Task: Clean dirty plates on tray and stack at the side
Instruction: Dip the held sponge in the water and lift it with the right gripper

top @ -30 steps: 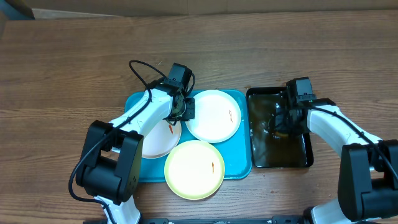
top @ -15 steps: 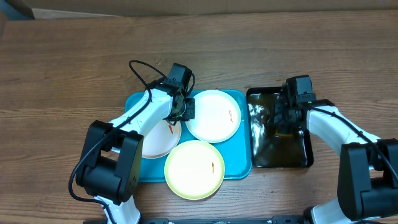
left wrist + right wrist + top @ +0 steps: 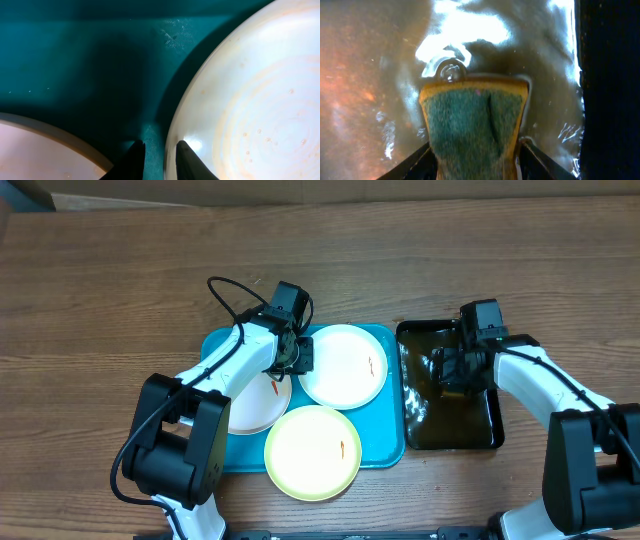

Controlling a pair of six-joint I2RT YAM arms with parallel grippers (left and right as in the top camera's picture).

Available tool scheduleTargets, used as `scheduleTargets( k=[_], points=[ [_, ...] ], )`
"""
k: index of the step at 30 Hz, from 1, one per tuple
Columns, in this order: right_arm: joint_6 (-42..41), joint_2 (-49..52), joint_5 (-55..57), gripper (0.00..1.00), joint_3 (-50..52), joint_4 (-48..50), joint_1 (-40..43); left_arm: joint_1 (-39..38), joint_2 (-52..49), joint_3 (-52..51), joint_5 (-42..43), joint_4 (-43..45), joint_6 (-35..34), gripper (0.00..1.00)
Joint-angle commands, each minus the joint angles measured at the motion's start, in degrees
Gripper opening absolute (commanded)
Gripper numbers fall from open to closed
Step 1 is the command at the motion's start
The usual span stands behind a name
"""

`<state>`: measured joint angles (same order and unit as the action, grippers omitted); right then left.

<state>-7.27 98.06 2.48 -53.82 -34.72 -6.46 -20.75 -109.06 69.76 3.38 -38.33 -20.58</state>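
The overhead view is bright, even and sharp. Only soft shadows hug the arms on the desk. White glare streaks the liquid in the black tray just left of the right claw. In the right wrist view that glare burns out beyond the claw, past the blurred sponge. The left wrist view is dim. A broad shadow lies on the blue tray ahead of the left claw. Its tips are dark and soft, with a small highlight on the plate beside them.
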Motion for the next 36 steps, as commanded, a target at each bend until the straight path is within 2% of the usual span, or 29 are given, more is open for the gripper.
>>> scheduleTargets(
  k=[1,4,10,11,12,14,15,19,23,25,26,28,36],
  points=[
    [-0.17,0.33,0.39,0.51,-2.03,-1.51,0.09,0.04,-0.35,-0.28,-0.37,0.04,0.87,0.24],
    [-0.17,0.33,0.37,0.43,-2.03,-1.81,0.09,0.04,-0.35,-0.28,-0.39,0.28,0.87,0.23],
    [-0.17,0.33,-1.79,0.42,-2.19,-1.77,0.09,0.04,-0.35,-0.28,-0.87,0.92,0.87,0.22],
    [-0.17,0.33,-1.75,0.38,-2.19,-1.77,0.09,0.04,-0.35,-0.28,-0.87,0.92,0.87,0.19],
    [-0.15,0.33,-1.73,0.29,-2.19,-1.77,0.09,0.04,-0.35,-0.28,-0.85,0.92,0.87,0.13],
    [-0.15,0.33,-1.73,0.07,-2.27,-1.81,0.09,0.04,-0.35,-0.28,-0.85,0.94,0.87,0.09],
    [-0.17,0.33,-1.73,0.04,-2.49,-1.95,0.09,0.04,-0.35,-0.28,-0.85,0.96,0.87,0.09],
    [-0.17,0.33,-1.75,0.04,-3.89,-3.19,0.09,0.04,-0.35,-0.28,-0.87,1.11,0.87,0.09],
    [-0.44,0.31,-1.75,0.04,-7.91,-9.14,-0.17,0.04,-0.35,-0.28,-1.53,1.42,0.87,0.17],
    [-0.63,0.31,-1.75,0.04,-11.34,-13.14,-0.79,0.04,-0.35,-0.28,-2.14,1.86,0.85,0.17],
    [-0.61,0.31,-1.73,0.04,-12.22,-14.05,-1.05,0.04,-0.35,-0.28,-2.12,2.05,0.85,0.16],
    [-0.63,0.31,-1.29,0.04,-14.01,-16.22,-1.6,0.04,-0.35,-0.28,-2.12,2.29,0.85,0.05],
    [-3.69,0.31,4.33,0.04,-15.17,-18.6,-2.99,0.04,-0.35,-0.28,-2.49,2.12,0.07,0.04]
  ],
)
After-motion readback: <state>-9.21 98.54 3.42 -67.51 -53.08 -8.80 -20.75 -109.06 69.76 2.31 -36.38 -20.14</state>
